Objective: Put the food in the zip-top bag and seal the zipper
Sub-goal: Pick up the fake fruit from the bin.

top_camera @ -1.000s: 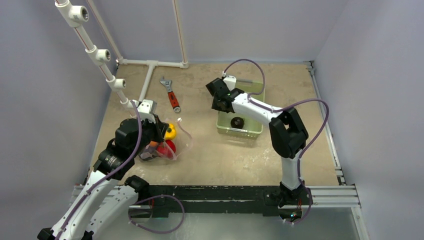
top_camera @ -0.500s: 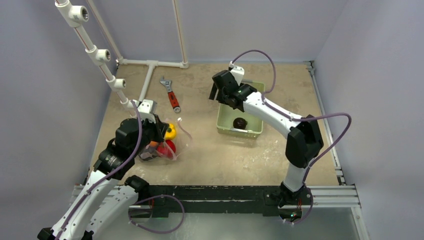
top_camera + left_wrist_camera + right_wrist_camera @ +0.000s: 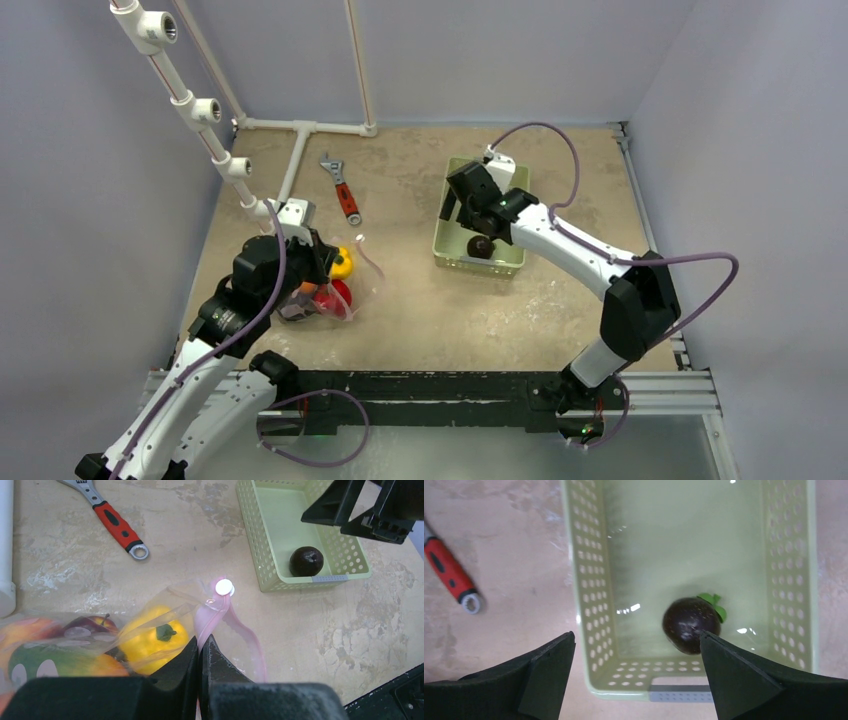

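The clear zip-top bag (image 3: 345, 280) lies at the left with food inside: a yellow pepper (image 3: 152, 637), a red piece (image 3: 330, 297) and orange ones (image 3: 30, 630). Its pink zipper (image 3: 220, 612) curls open at the mouth. My left gripper (image 3: 201, 647) is shut on the pink strip at the bag's mouth. A dark round food piece (image 3: 688, 624) with a green leaf lies in the near end of the pale green basket (image 3: 589, 605). My right gripper (image 3: 636, 636) hangs open above that near end, its right finger beside the dark piece and its left finger outside the basket wall.
A red-handled wrench (image 3: 343, 190) lies on the table behind the bag, left of the basket. White PVC pipes (image 3: 300, 150) run along the back left. The basket (image 3: 450, 255) stands right of centre.
My right arm has shifted a little right above the basket, and its jaws have opened wide. The left arm and the bag have not moved.
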{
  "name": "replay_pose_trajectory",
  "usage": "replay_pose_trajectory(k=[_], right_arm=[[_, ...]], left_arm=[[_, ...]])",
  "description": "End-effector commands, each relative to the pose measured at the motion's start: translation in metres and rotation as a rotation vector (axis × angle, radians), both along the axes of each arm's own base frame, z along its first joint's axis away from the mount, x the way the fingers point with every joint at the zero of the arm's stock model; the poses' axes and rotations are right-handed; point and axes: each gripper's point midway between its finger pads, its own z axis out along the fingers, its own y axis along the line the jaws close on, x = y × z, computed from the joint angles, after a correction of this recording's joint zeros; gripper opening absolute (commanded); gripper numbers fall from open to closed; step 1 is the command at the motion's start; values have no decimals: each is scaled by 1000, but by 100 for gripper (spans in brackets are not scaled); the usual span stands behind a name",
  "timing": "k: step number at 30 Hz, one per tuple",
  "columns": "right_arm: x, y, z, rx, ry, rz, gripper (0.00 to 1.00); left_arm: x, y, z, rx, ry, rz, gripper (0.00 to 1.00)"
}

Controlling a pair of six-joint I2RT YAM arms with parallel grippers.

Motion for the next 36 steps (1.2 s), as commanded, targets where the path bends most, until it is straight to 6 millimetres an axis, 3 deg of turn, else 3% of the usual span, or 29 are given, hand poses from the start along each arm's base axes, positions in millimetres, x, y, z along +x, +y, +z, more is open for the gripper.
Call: replay_pose_trajectory(k=[1, 10, 27, 32, 36], right_arm=[[-10, -19, -9, 14, 12, -45, 98], [-12, -37, -43, -3, 63, -42, 99], [-13, -40, -83, -28, 127, 6, 98], [-16, -42, -91, -43, 143, 9, 95], [-16, -42, -96, -50, 149, 13, 86]], left_arm=[[4, -2, 9, -20, -35, 4, 0], [3, 0, 11, -22, -43, 7, 0], [3, 1, 12, -22, -47, 15, 0], [3, 1, 12, -23, -48, 14, 0], [3, 1, 12, -22, -47, 15, 0]])
